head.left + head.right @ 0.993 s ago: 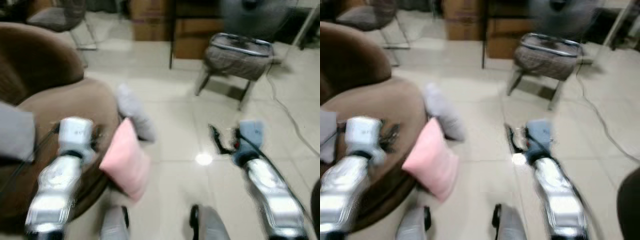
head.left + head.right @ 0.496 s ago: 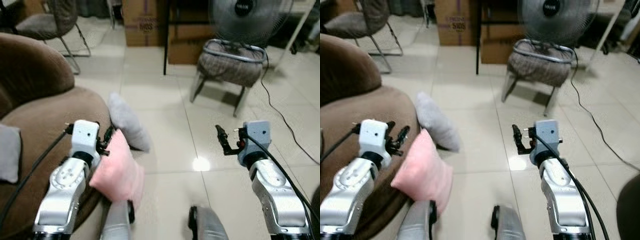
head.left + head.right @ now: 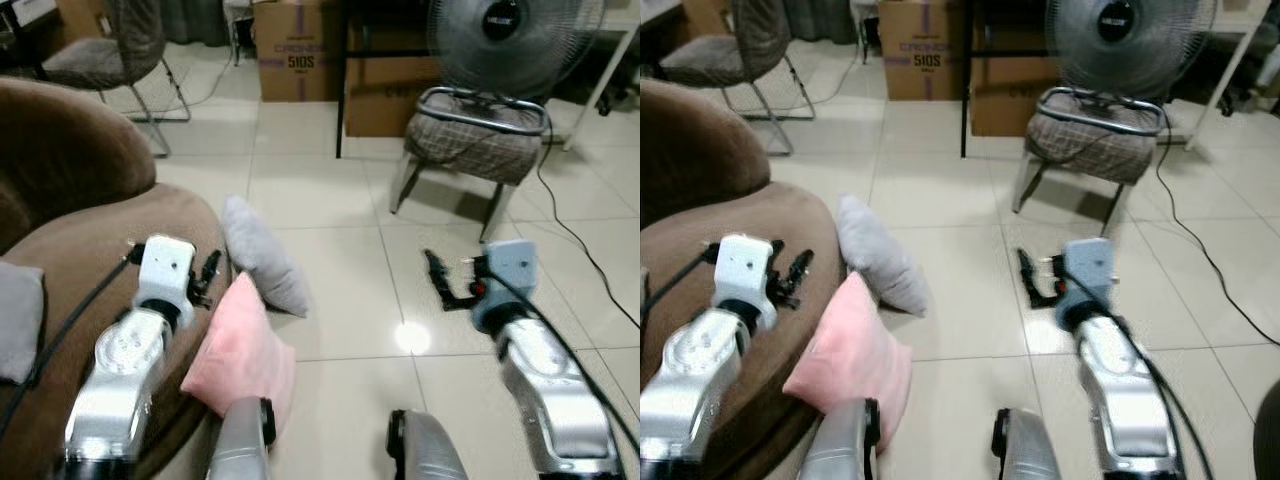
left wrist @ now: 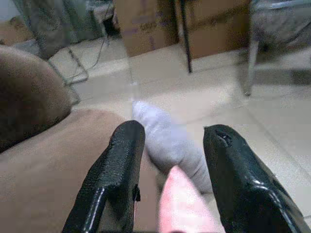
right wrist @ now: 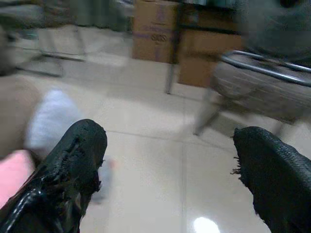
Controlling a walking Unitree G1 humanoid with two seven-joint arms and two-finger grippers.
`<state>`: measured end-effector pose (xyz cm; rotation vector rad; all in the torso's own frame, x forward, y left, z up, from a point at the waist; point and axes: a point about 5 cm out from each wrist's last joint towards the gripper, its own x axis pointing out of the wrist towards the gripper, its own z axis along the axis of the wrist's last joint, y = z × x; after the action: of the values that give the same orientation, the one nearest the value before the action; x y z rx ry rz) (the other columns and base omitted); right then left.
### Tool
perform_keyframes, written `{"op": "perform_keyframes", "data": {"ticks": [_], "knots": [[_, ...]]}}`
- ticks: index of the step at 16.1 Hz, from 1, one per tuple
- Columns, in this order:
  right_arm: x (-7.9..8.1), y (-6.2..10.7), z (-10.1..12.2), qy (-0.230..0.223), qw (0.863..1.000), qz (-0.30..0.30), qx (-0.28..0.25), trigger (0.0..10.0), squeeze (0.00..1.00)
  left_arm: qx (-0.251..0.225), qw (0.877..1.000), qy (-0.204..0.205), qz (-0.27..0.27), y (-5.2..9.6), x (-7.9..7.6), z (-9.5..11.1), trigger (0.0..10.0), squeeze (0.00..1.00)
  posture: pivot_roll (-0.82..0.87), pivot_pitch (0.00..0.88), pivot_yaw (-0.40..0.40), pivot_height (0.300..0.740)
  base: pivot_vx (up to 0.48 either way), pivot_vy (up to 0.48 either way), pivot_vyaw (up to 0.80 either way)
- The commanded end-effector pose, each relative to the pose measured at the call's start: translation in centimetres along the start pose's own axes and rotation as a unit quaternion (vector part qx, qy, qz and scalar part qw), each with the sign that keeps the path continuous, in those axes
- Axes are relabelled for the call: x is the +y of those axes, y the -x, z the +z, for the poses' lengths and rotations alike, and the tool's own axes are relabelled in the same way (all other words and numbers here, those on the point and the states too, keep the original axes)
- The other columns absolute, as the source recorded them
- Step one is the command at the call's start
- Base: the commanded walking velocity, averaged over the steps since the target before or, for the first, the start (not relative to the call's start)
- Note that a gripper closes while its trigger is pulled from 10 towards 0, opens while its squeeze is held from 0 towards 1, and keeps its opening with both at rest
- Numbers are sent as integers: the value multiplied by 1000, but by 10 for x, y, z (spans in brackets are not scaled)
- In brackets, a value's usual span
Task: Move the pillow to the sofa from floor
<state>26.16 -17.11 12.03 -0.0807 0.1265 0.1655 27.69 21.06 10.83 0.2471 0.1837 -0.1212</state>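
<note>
A: Where is the pink pillow [image 3: 240, 350] found?

B: It is seen on the tiled floor [image 3: 330, 260], propped upright against the front edge of the brown sofa [image 3: 70, 250]. A grey pillow [image 3: 262, 256] is leaned against the same edge just behind it, the two touching or nearly so. A second grey cushion [image 3: 18, 320] is laid on the sofa seat, at its left edge.

A: And the left gripper [image 3: 205, 275]?

B: It is held above the front edge of the sofa seat, just beside the top corner of the pink pillow. Its fingers [image 4: 119, 170] are spread apart with nothing pinched between them; in the left wrist view the tip of the pink pillow and the grey pillow are framed in the gap.

A: What is noted of the right gripper [image 3: 440, 280]?

B: It is raised over bare floor, well apart from both pillows, near a bright reflection on the tiles. Its fingers [image 5: 73, 165] are spread wide and nothing is held.

A: What else is recorded?

B: A padded stool [image 3: 478, 135] with metal legs, a standing fan [image 3: 515, 40] behind it, cardboard boxes [image 3: 295, 50] at the far side (one is marked "510S"), a chair [image 3: 105, 50] at the far left, and a black cable [image 3: 580, 240] trailed over the floor at the right
</note>
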Motion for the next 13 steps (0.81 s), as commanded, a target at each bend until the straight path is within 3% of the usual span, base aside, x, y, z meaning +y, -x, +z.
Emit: {"op": "perform_keyframes", "data": {"ticks": [1, 4, 7, 9, 10, 12, 13], "knots": [[-4, 3, 4, 2, 1000, 1, -1, 10000, 0, 29, 1000, 0, -11, -8, -1, -9, 10000, 0, 18, 0, 22, 590, 0, 0, 0], [-5, 10, 3, -6, 1000, 29, 8, 10000, 0, 107, 994, -10, -20, -31, -2, -30, 10000, 0, 9, 1, 7, 571, 0, 0, 0], [-8, 18, 10, 26, 996, 83, 26, 10000, 0, 140, 990, 19, -19, -49, -10, -40, 10000, 0, -24, 27, -1, 536, 0, 0, 0], [4, 25, 14, 23, 981, 185, 54, 10000, 0, 159, 987, -13, -10, -53, -9, -50, 10000, 0, -26, 46, -30, 532, 0, 0, 0], [12, 31, 15, 37, 965, 248, 74, 10000, 0, 175, 984, -24, 5, -52, -5, -58, 10000, 0, -27, 54, -38, 532, 0, 0, 0], [23, 40, 16, 66, 935, 334, 103, 10000, 0, 204, 979, -14, 2, -45, 0, -75, 10000, 0, -76, 92, -25, 532, 0, 0, 0], [25, 42, 20, 74, 928, 349, 105, 10000, 0, 210, 978, -16, 0, -43, 1, -80, 10000, 0, -86, 106, -31, 532, 0, 0, 0]]}}
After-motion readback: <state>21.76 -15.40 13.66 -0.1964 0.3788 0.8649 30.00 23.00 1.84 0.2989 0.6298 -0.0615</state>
